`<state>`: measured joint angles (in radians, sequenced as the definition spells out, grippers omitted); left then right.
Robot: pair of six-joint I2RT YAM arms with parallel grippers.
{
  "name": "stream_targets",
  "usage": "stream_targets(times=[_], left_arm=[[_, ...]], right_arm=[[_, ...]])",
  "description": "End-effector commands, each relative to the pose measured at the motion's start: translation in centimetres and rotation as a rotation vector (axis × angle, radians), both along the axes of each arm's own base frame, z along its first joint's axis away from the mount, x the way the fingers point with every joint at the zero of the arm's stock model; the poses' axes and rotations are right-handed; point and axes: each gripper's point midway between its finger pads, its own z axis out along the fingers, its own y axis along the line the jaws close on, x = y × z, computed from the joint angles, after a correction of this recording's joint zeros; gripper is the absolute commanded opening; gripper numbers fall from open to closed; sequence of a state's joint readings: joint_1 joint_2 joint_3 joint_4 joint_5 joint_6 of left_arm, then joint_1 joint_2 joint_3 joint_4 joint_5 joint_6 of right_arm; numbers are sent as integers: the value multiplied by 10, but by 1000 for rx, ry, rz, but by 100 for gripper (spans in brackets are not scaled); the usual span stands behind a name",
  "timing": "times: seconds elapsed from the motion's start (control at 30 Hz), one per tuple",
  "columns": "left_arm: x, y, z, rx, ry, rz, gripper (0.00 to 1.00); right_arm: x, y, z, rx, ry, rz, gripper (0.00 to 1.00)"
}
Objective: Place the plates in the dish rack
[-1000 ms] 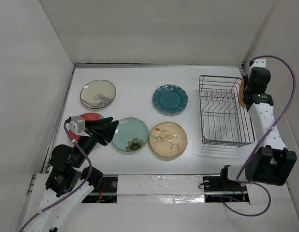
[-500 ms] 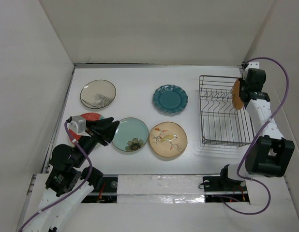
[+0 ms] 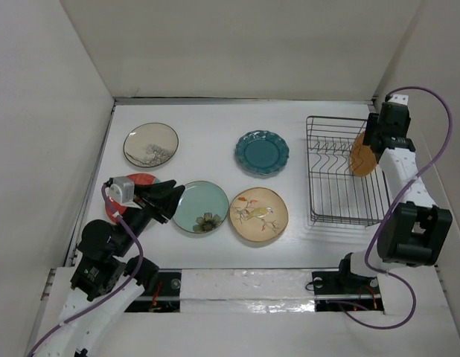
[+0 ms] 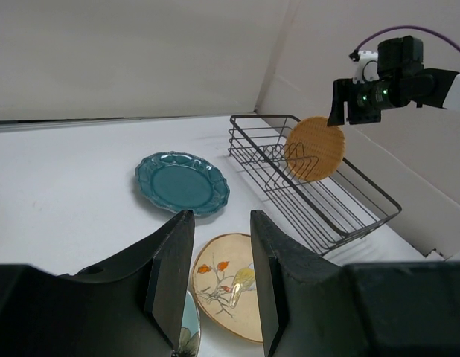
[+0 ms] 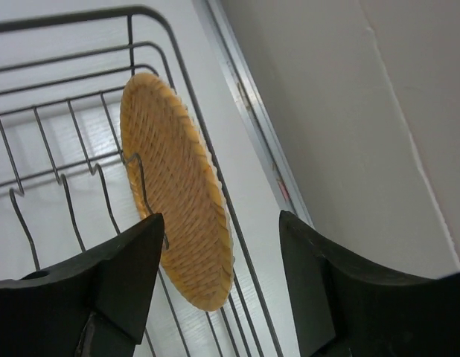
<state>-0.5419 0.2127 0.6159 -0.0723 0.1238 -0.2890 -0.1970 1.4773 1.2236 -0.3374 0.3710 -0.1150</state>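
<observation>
White table, orange plate on edge

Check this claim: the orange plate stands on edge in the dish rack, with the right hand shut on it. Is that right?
Not quite. The right wrist view shows the right hand open, its fingers apart and off the orange plate, which does stand on edge in the dish rack.
</observation>
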Motion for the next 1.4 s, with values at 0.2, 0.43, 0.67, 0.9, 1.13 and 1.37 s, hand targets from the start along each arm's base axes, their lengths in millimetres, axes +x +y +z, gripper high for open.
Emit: stream_targets(times=[0.2,0.43,0.67,0.9,1.13,1.37], left_arm=[[4,0,14,-11,-21,14,18],[18,-1,0,16,42,50,0],[24,-1,-6,26,66,70,18],[35,3,-13,43,90,112,30],[47,2,-22,75,122,124,31],[53,1,-27,95,142,137,32]], right_arm=[[9,143,121,228,-419,309,0],[-43,381,50,648,-228,923,0],[-86,500,-22,730,93,1258,56],[-80,536,-96,761,324,1320,62],[-66,538,-144,800,417,1291,62],[-89,545,-173,844,554,1366,50]])
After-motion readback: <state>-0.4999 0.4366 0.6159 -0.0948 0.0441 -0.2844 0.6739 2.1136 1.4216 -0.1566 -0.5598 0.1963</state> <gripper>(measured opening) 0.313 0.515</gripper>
